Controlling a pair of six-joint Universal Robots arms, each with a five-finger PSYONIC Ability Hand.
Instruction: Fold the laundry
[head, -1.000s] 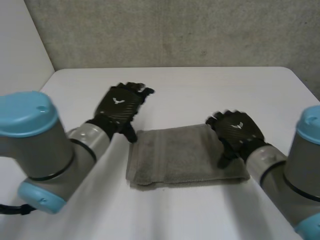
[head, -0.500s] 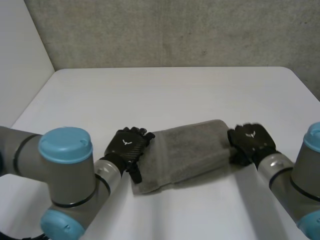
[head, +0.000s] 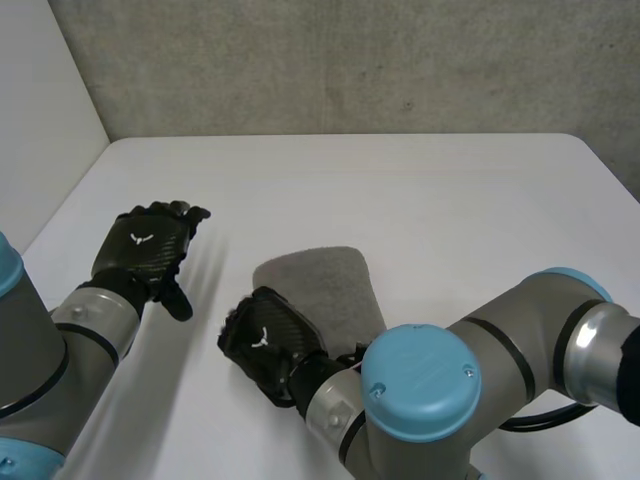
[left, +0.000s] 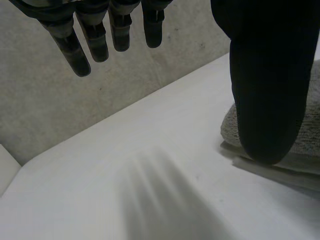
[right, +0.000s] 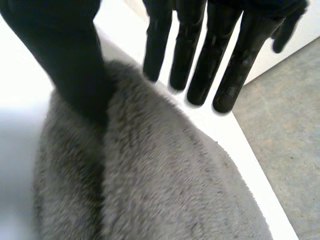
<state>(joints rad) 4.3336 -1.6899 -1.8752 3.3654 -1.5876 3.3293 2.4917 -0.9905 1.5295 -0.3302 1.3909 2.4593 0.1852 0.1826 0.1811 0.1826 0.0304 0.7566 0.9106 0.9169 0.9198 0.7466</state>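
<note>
A grey towel (head: 322, 286) lies folded in a narrow pad near the table's middle, its rounded end pointing away from me. My right hand (head: 264, 342) is at the towel's near left edge, its arm reaching across in front. In the right wrist view the fingers (right: 200, 55) run straight out past the towel (right: 150, 190) and the thumb rests on its pile. My left hand (head: 142, 250) hovers to the left, apart from the towel, fingers straight. In the left wrist view its thumb (left: 265, 75) hangs in front of the towel's edge (left: 312, 127).
The white table (head: 420, 180) runs back to a grey wall. Its left edge slants past my left arm, with a white wall beyond. Bare tabletop lies behind and to the right of the towel.
The towel has turned from lying crosswise to pointing away from me. My right hand swung across to its near left edge. My left hand drew back to the left, off the towel.
</note>
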